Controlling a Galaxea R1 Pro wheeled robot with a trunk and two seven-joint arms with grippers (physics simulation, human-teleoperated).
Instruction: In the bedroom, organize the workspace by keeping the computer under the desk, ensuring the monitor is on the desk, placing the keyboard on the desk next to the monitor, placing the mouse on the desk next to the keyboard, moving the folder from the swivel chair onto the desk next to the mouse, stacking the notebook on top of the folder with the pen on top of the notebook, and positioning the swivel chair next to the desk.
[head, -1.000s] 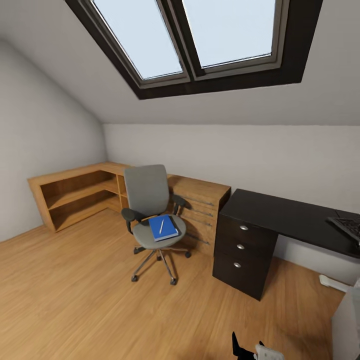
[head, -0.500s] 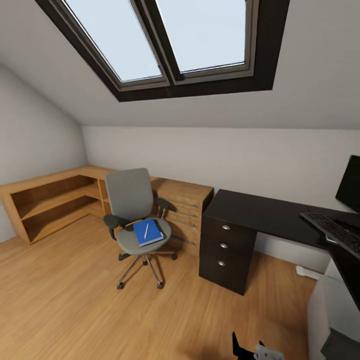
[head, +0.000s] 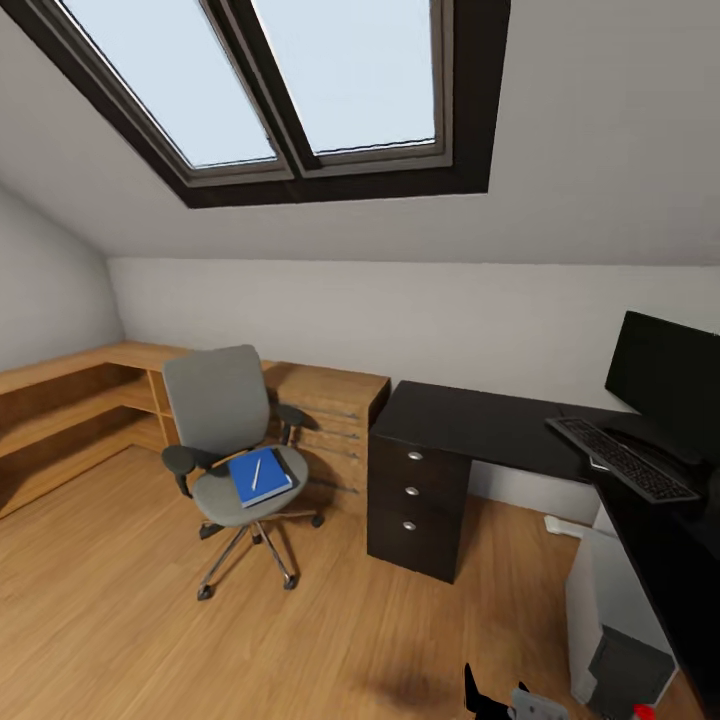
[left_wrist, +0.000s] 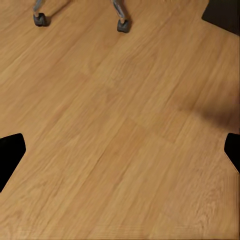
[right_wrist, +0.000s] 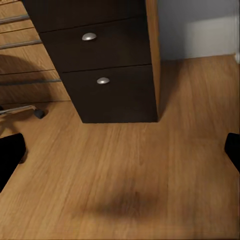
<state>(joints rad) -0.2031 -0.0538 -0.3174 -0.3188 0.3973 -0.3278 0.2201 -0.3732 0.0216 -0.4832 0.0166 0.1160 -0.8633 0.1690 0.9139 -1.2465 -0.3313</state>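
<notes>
the desk (head: 480, 420) is carrying the monitor (head: 665, 380) and keyboard (head: 620, 458); the computer (head: 612, 625) is sitting beneath. the swivel chair (head: 222, 420) is holding the folder (head: 260, 477) and pen (head: 256, 469). left gripper (left_wrist: 120, 155) and right gripper (right_wrist: 120, 150) are spread apart over floor.

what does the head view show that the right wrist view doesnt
Head view alone: the swivel chair with the blue folder and the pen on its seat, the monitor and the keyboard on the desk, the computer on the floor under it, and the skylights.

Both views: the right gripper, its dark fingertips wide apart above bare planks.

Also in both: the black drawer unit with silver knobs, and the wood floor.
</notes>
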